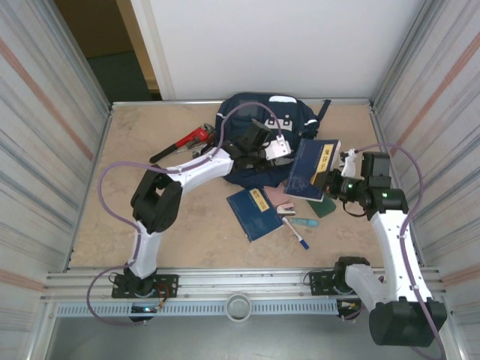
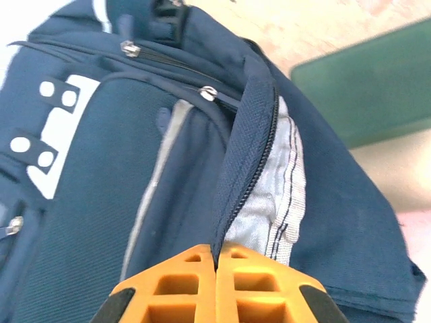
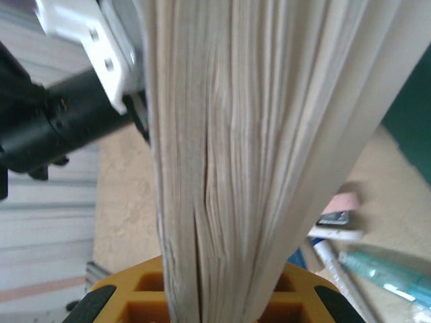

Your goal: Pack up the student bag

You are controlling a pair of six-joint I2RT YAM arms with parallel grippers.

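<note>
The navy student bag (image 1: 251, 112) lies at the back middle of the table, its front pocket with white patches (image 2: 60, 134) facing up. My left gripper (image 1: 264, 150) is shut on the bag's zipper edge (image 2: 250, 141), lifting the flap so the grey lining (image 2: 269, 202) shows. My right gripper (image 1: 332, 180) is shut on a navy book with a yellow label (image 1: 313, 169), held tilted just right of the bag. In the right wrist view the book's page edges (image 3: 242, 148) run up between the orange fingers (image 3: 114, 303). A second navy book (image 1: 255, 211) lies flat on the table.
A red pipe wrench (image 1: 184, 142) lies left of the bag. A pen (image 1: 295, 232), a teal tube (image 1: 304, 222), a pink item (image 1: 281, 199) and a dark green book (image 1: 324, 207) lie near the front right. Corrugated walls close in both sides.
</note>
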